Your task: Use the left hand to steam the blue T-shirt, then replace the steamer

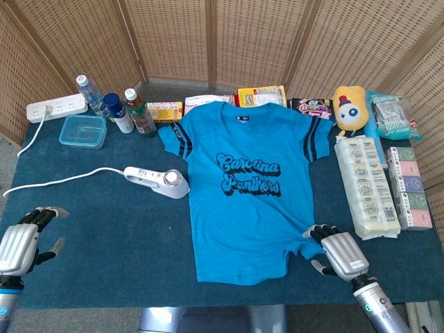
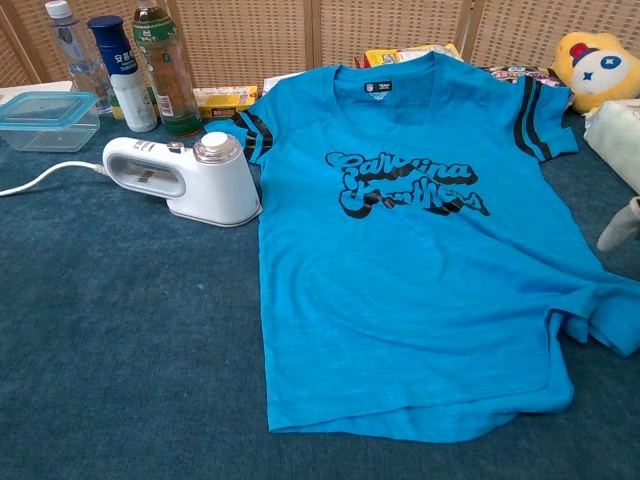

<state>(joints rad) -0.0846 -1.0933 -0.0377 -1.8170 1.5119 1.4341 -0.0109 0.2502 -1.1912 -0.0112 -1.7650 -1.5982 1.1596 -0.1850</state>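
The blue T-shirt (image 1: 243,180) (image 2: 420,250) with black lettering lies flat on the dark blue tablecloth; its lower right hem is bunched. Just left of it the white handheld steamer (image 1: 158,181) (image 2: 185,180) rests on the cloth, its cord trailing left. My left hand (image 1: 21,243) hovers over the table's front left corner, well short of the steamer, fingers apart and holding nothing. Spread and empty, my right hand (image 1: 340,254) sits at the shirt's crumpled lower right corner; in the chest view only one of its fingertips (image 2: 620,225) shows at the right edge.
Bottles (image 1: 128,111) (image 2: 130,70), a clear lidded box (image 1: 83,130) (image 2: 45,118) and a power strip (image 1: 55,107) stand at the back left. Snack packs (image 1: 260,96) and a yellow plush toy (image 1: 349,107) (image 2: 598,60) line the back; packaged goods (image 1: 368,184) fill the right side.
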